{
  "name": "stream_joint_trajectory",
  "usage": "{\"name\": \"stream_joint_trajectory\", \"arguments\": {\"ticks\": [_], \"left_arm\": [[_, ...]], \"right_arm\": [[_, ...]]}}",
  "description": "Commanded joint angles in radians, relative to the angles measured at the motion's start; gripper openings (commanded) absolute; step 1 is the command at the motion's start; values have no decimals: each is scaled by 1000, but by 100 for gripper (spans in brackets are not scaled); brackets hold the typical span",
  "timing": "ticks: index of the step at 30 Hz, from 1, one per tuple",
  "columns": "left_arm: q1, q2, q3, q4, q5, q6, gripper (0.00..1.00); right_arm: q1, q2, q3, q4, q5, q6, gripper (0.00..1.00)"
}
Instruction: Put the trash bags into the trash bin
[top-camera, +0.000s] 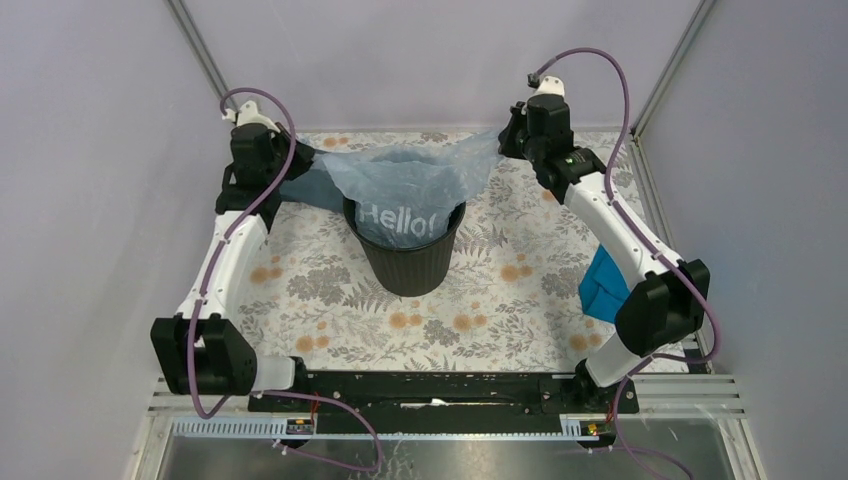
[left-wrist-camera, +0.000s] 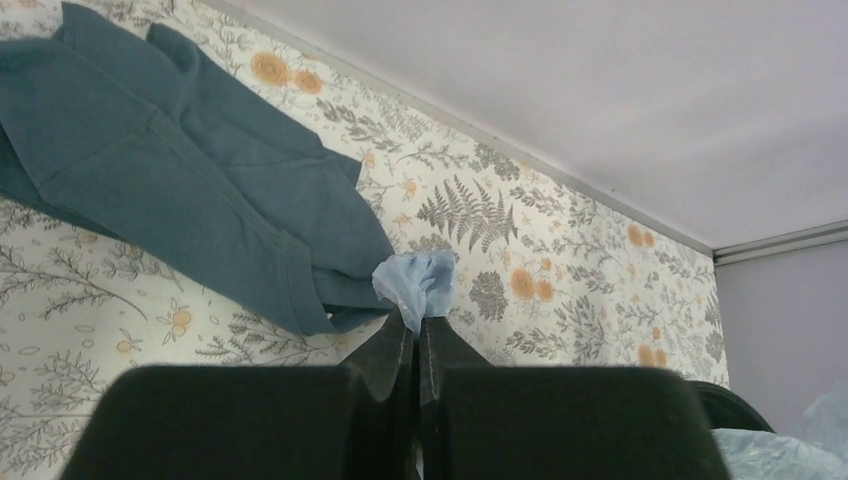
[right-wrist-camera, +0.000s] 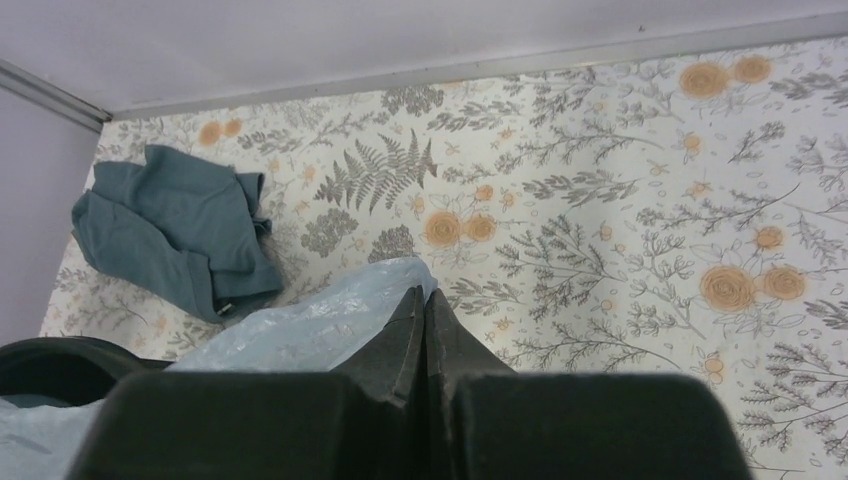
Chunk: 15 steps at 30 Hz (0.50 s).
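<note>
The pale blue translucent trash bag hangs stretched over the round black trash bin at the table's middle back, its lower part inside with white "Hello!" lettering showing. My left gripper is shut on the bag's left edge; a crumpled tuft sticks out past the fingertips. My right gripper is shut on the bag's right edge. Both hold the bag above the rim. The bin's rim shows in the left wrist view and the right wrist view.
A dark slate-blue cloth lies on the floral table at the back left, also in the right wrist view. A bright blue folded piece lies at the right, partly behind my right arm. Walls enclose the back and sides.
</note>
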Motion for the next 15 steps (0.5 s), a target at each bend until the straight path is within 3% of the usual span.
{"name": "stream_joint_trajectory", "arguments": {"ticks": [1, 7, 12, 15], "left_arm": [[6, -10, -58, 35, 29, -7, 0], [6, -74, -220, 7, -19, -14, 0], [6, -136, -292, 10, 116, -60, 0], [6, -190, -328, 32, 197, -72, 0]], "right_arm": [[-6, 13, -56, 37, -70, 10, 0], [-7, -19, -168, 4, -183, 6, 5], [-6, -78, -197, -42, -295, -15, 12], [-7, -114, -171, -87, -327, -29, 22]]}}
